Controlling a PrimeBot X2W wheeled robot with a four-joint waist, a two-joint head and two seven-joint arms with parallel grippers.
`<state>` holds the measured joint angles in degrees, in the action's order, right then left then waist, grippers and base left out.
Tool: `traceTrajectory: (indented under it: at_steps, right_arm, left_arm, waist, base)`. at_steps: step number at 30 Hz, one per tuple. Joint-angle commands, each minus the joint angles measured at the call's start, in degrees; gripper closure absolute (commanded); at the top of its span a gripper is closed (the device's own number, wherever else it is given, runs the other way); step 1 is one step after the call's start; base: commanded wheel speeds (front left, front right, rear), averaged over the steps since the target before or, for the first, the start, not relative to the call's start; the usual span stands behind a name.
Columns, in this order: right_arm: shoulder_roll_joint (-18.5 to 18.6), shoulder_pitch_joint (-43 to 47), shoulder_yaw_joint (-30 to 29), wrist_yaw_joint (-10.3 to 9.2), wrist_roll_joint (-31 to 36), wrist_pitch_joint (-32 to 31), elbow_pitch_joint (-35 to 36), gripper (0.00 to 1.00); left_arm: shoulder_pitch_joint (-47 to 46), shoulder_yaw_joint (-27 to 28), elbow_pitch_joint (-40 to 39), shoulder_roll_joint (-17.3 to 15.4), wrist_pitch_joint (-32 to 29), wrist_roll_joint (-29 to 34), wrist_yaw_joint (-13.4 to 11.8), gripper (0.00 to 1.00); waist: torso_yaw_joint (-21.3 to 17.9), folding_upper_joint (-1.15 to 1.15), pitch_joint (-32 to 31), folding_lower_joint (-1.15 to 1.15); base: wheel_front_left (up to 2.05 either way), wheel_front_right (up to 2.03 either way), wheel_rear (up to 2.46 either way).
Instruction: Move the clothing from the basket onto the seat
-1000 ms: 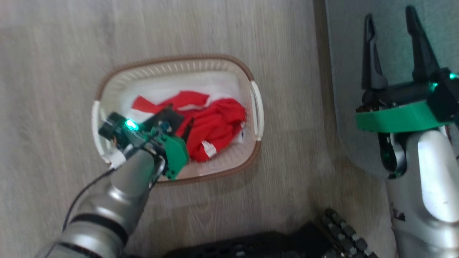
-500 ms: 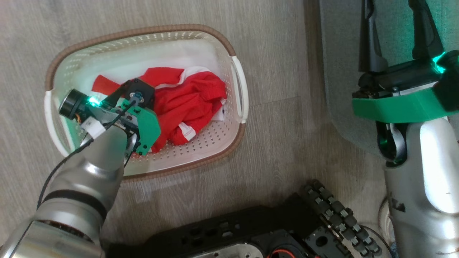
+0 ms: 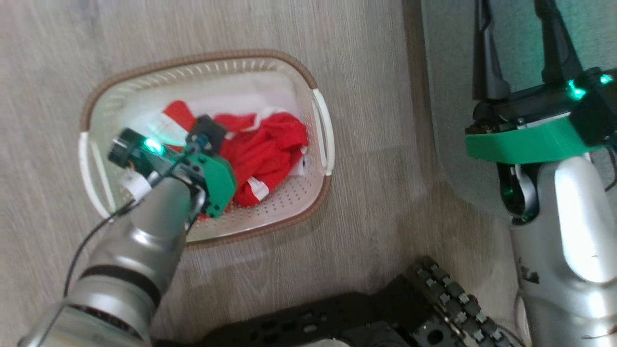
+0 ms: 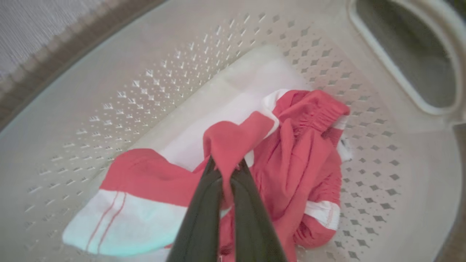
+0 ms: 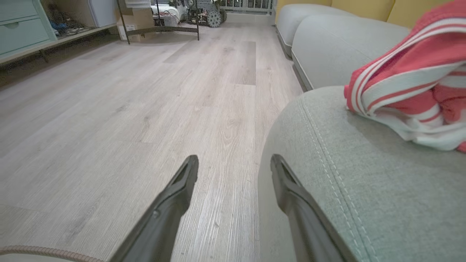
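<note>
inside the basket [image 3: 289, 193], the left gripper [image 4: 225, 171] is clamping the clothing [image 4: 302, 163]; the seat [image 5: 364, 189] is lying rightward, by the parted right gripper [image 5: 233, 158]

Light: bright, even, diffuse; soft shadow on floor [image 3: 366, 96] just below basket [image 3: 284, 207]; green lamp tint inside basket's left end and on white panel of clothing [image 4: 302, 163]; white glare on right forearm [image 3: 573, 226], well right of basket; head view streaked with motion blur left of basket; left wrist view soft, washed-out, basket wall bowed
</note>
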<state>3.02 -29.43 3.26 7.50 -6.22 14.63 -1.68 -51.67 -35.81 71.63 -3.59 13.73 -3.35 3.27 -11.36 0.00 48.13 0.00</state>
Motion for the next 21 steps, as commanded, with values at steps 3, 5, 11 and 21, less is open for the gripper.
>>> traceTrajectory:
  at_steps: [3, 5, 11, 21]
  right_arm:
    - [-0.14, 1.91, 1.14, -0.01, -0.16, 0.37, -0.15, 0.0]
    - [-0.14, 2.49, 1.17, -0.01, 0.09, 0.37, -1.29, 0.0]
    - [-0.14, 5.21, 0.63, -0.01, 0.45, 0.37, -4.74, 0.0]
    - [-0.14, 11.74, -0.82, -0.01, 0.85, 0.37, -9.86, 0.0]
  left_arm:
    - [4.3, 0.12, -3.43, 0.01, 1.12, -1.12, 1.34, 1.0]
    - [5.37, -0.08, -5.36, 0.21, 1.21, -1.83, 1.93, 1.0]
    - [9.33, -0.06, -14.15, 0.03, 1.25, -3.59, 2.82, 1.0]
    - [14.55, 0.75, -23.66, -1.67, 1.26, -6.19, 3.43, 1.0]
  waist:
    - [1.58, 0.0, -6.01, 0.0]
    - [2.06, 0.0, -8.65, 0.0]
    - [3.2, 0.0, -17.76, 0.0]
    - [4.44, 0.0, -33.16, 0.0]
  base:
    - [0.0, 0.0, 0.0]
    - [0.0, 0.0, 0.0]
    - [0.0, 0.0, 0.0]
    - [0.0, 0.0, 0.0]
